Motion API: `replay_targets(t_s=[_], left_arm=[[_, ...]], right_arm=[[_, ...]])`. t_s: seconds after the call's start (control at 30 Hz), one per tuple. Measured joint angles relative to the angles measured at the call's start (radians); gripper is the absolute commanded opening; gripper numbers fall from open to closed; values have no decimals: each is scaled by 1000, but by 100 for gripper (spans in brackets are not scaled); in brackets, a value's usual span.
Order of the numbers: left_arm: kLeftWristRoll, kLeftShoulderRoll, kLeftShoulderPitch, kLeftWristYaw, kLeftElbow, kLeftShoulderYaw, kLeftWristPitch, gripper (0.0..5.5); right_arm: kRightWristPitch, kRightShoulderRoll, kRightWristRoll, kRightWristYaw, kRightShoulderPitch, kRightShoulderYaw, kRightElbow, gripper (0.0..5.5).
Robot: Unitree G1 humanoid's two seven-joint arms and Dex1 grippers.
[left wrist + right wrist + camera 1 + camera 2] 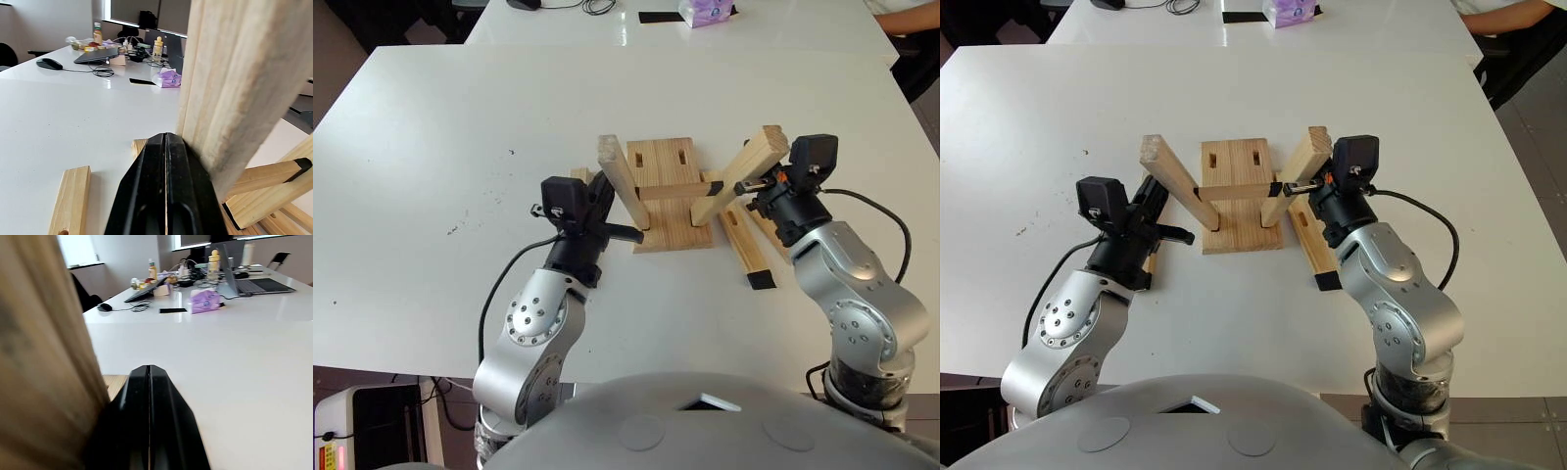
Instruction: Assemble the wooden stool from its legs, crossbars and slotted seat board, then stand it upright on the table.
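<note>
Slotted seat board (671, 227) is lying flat mid-table, roughly halfway between the near and far edges, with the two slots at its far end unfilled. Two legs are standing in it and splaying into a V. The left leg (623, 181) is leaning toward the table's (460, 127) left edge and the right leg (760, 150) toward the right edge, with a crossbar (668, 191) bridging them low down.

You're keeping the left gripper (626, 233) clenched on nothing, its fingers (166, 186) sitting hard beside the left leg's outer face well above the base. The right gripper (751, 186) is likewise closed and empty, just beside the right leg's outer face.

Risks as I'm judging them:
- Nothing is pinning the board, so an uneven inward push is likely sending it sliding on the slick top.
- Closed fingers are giving no grasp, so they may be skating off a slanted leg.
- Too much force on one side may be levering that leg out of its slot or popping the crossbar loose.
- A loose leg (751, 252) is lying just right of the board, near the right arm, and a loose wooden piece (73, 200) is lying near the left fingers. A sweep could be knocking either one away.
</note>
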Motion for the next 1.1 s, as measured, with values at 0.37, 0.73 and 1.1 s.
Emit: replay_targets(t_s=[0.37,0.73,1.1], left_arm=[[-137,-11,-258,21,109,433,-79,3],[-811,191,-795,63,99,520,112,3],[-906,314,-711,49,149,455,105,3]], right_arm=[[-188,-198,31,296,-237,-267,357,0],[-27,-179,608,320,-636,-274,247,0],[-54,-255,709,354,-526,-258,198,0]])
